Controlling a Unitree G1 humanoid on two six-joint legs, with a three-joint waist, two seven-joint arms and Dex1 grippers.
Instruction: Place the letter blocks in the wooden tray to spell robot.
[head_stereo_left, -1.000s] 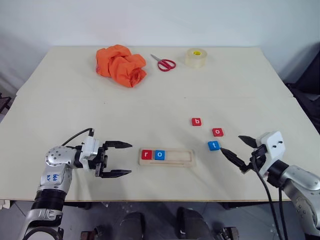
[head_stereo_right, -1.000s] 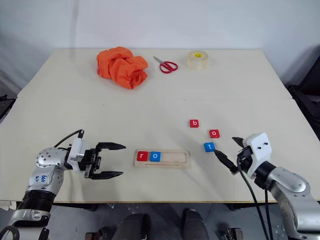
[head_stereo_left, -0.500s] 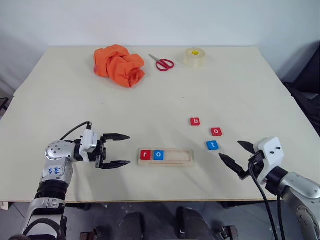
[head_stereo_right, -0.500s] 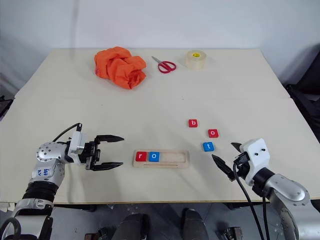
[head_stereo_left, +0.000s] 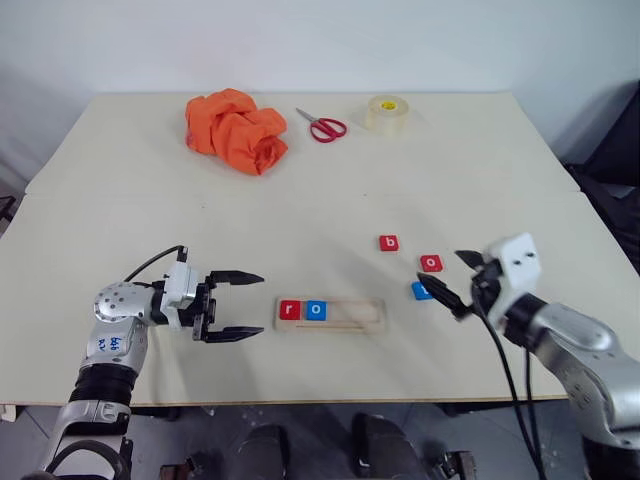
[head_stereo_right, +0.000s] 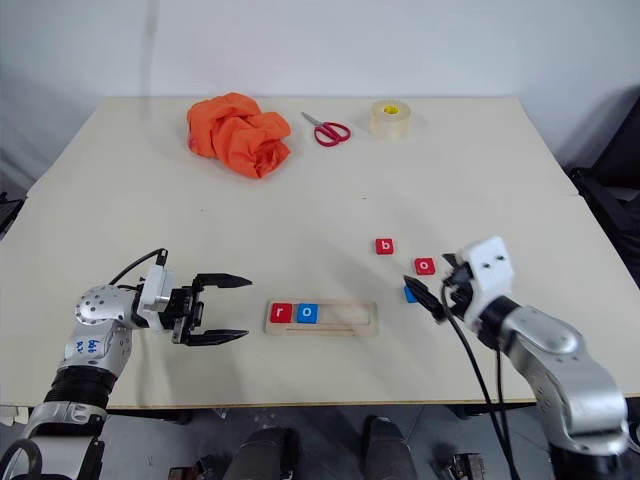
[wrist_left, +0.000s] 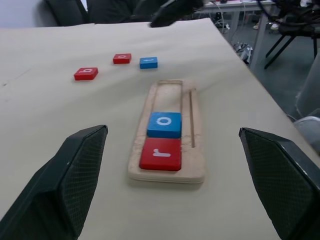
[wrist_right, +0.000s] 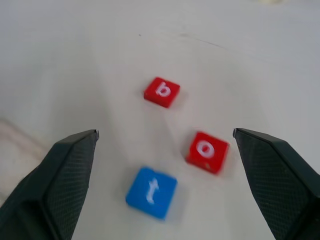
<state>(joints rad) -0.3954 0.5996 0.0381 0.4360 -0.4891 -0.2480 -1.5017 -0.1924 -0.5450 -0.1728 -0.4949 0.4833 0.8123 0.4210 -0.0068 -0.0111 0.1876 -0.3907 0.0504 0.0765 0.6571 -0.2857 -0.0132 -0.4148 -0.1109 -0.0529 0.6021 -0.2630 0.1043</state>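
The pale, matte surface (head_stereo_left: 300, 200) carries a crumpled orange cloth (head_stereo_left: 236, 130), a clear roll of tape (head_stereo_left: 386, 113) and red-handled scissors (head_stereo_left: 322, 126) at its far side. Nearer lies the wooden tray (head_stereo_left: 332, 314), a smooth pale strip with rounded corners and a shallow groove, holding the red r block (head_stereo_left: 290, 310) and blue o block (head_stereo_left: 316, 310) side by side at its left end. The left tool (head_stereo_left: 240, 305) hovers spread and empty beside that end. The right tool (head_stereo_left: 452, 280) hangs wide apart over the loose flat squares: red b block (head_stereo_left: 389, 243), red o block (head_stereo_left: 431, 263) and blue t block (wrist_right: 151, 192). Judging by the spelling, b comes next, so the right tool needs to reach past t and pinch it.
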